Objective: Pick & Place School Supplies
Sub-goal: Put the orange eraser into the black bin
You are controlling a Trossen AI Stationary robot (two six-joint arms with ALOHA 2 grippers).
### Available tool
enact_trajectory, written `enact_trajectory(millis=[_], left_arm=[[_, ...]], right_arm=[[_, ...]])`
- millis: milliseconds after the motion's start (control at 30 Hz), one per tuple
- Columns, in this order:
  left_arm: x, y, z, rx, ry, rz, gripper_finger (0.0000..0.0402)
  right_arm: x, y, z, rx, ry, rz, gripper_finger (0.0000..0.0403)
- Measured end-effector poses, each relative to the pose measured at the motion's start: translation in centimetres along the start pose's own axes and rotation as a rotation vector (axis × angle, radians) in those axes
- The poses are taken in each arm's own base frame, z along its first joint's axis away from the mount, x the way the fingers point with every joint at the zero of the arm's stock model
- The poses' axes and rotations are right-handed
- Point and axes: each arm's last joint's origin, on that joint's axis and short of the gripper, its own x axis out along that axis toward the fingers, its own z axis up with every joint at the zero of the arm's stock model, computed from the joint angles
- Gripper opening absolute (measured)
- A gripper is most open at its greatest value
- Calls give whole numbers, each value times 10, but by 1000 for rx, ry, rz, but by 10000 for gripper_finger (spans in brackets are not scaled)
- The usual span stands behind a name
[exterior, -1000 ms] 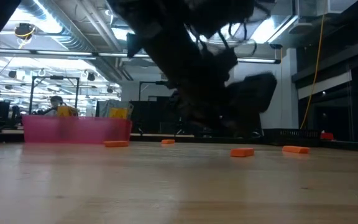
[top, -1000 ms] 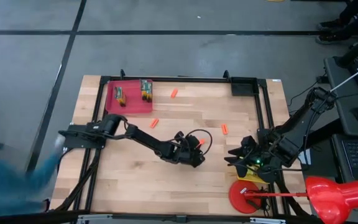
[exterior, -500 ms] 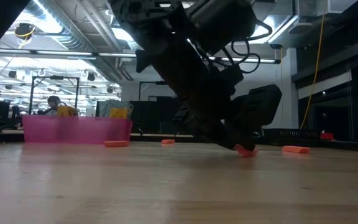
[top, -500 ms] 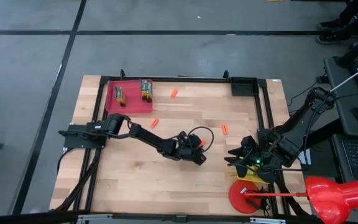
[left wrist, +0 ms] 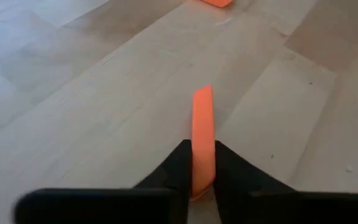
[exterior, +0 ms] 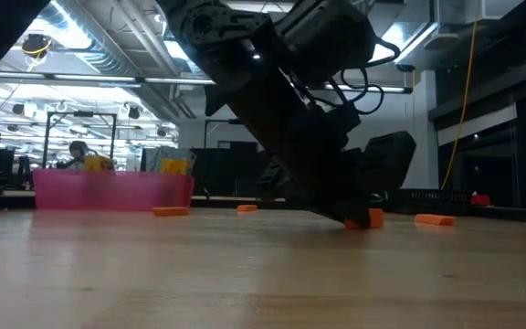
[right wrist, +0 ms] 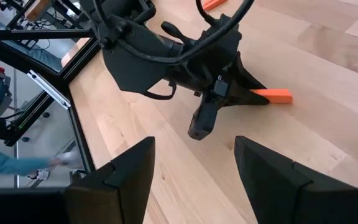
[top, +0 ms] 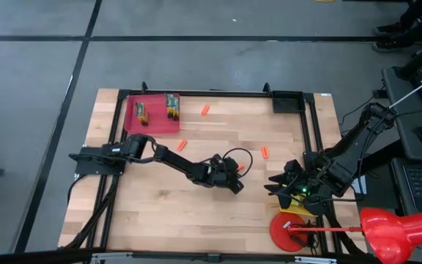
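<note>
My left gripper (top: 237, 170) is low over the table's middle, shut on a small orange stubby piece (left wrist: 202, 118), which also shows in the low view (exterior: 371, 217). My right gripper (right wrist: 194, 180) waits open near the right edge (top: 278, 185), facing the left one. Other orange pieces lie flat on the wood (top: 265, 152) (top: 182, 144) (top: 205, 109). A green-and-yellow crayon box (top: 172, 105) and another small item (top: 141, 111) rest in the pink tray (top: 156, 123) at the far left. My left gripper pinches the orange piece's near end (left wrist: 201, 177) between its two fingertips (left wrist: 178, 168). The fingers slant down from the table's left and lie along the piece. Its free end (right wrist: 281, 96) sticks out past the fingertips, down at the tabletop; whether it touches the wood I cannot tell.
A red disc (top: 288, 231) and a yellow thing (top: 297, 210) sit by the right arm's base at the near right. A black frame rail (top: 218, 93) runs along the far edge. Bare wood lies between the grippers and the near edge.
My left gripper has come down to the tabletop, edging toward the right, onto the orange piece; the piece now sits between its fingertips and has shifted slightly with them. The right arm has kept still.
</note>
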Motion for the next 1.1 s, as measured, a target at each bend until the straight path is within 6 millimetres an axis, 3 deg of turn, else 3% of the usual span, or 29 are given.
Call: enact_trajectory(millis=[200,333,533,700,933,1100], left_arm=[[0,-3,2,4,-4,-44,28],[-11,-8,10,55,19,-122,28],[-60,-16,62,147,-18,-368,28],[-103,-12,104,153,-4,-657,28],[-120,5,138,12,-9,-983,28],[-126,5,145,-29,-32,-1027,28]], right_arm=[[0,0,0,-4,0,-4,225],[0,0,0,-27,-3,-3,225],[-3,9,6,-65,-81,79,225],[-15,23,21,-80,-180,212,225],[-14,28,35,-149,-183,274,225],[-10,27,38,-171,-182,261,225]])
